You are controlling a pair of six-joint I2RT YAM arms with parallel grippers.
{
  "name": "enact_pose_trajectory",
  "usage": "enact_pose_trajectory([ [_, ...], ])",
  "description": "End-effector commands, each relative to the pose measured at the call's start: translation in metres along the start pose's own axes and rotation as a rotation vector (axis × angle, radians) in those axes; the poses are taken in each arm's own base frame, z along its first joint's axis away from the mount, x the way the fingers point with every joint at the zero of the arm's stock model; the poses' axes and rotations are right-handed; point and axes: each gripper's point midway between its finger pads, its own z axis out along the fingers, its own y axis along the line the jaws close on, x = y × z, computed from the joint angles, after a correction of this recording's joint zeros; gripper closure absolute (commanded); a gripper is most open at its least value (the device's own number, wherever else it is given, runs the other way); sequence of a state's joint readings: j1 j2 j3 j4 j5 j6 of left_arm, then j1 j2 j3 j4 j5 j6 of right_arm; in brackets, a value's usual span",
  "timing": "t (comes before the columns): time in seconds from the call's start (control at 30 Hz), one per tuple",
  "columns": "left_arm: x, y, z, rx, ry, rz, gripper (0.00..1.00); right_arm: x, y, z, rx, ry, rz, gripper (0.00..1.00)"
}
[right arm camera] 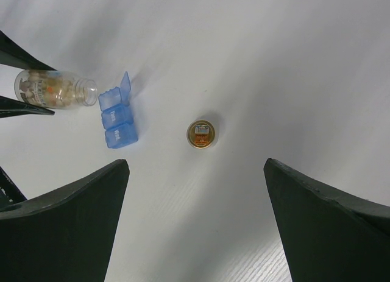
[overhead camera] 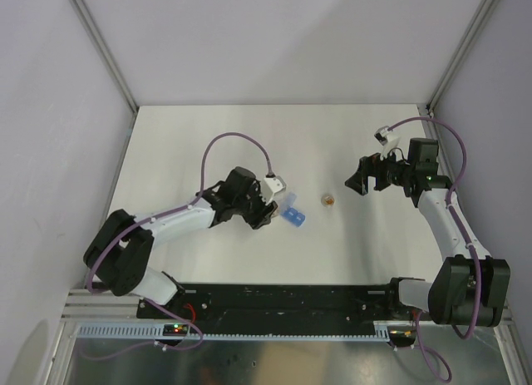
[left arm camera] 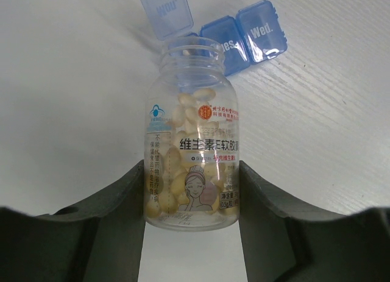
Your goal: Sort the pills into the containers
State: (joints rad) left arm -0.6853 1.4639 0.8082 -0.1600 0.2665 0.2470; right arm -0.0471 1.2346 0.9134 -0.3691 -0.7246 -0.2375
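Presently: bottle [left arm camera: 192, 142] of pills [left arm camera: 183, 172], likely light, slick-walled, clamped mid-body in left gripper [left arm camera: 192, 190]; mouth at open compartment [right arm camera: 111, 100] of pill box [left arm camera: 256, 35], possibly touching. Right gripper [right arm camera: 196, 166] apart.

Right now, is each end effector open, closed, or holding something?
Left end effector: closed on the clear plastic bottle of pale yellow capsules.
Right end effector: open, empty.

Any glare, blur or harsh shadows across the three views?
Left wrist: bottle label sharp, faint reflections on its clear wall, left tool dark and soft-edged. Right wrist: soft shadows beside the pill box and cap, right tool nearly black, no detail. Top external: even light, no glare, pill box too small for detail.
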Motion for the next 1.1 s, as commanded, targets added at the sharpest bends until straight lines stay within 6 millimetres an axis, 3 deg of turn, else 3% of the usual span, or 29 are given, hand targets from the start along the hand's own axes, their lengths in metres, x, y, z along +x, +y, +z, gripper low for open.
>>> enact_pose_trajectory([
  [0.0,-0.023,0.002,0.001,0.011,-0.033,0.045,1.0,-0.003,0.006,0.0,-0.028,-0.015,-0.019,0.01],
  [1.07,-0.013,0.005,0.011,0.026,0.128,0.046,1.0,-0.003,0.008,-0.001,-0.039,-0.013,-0.014,0.01],
])
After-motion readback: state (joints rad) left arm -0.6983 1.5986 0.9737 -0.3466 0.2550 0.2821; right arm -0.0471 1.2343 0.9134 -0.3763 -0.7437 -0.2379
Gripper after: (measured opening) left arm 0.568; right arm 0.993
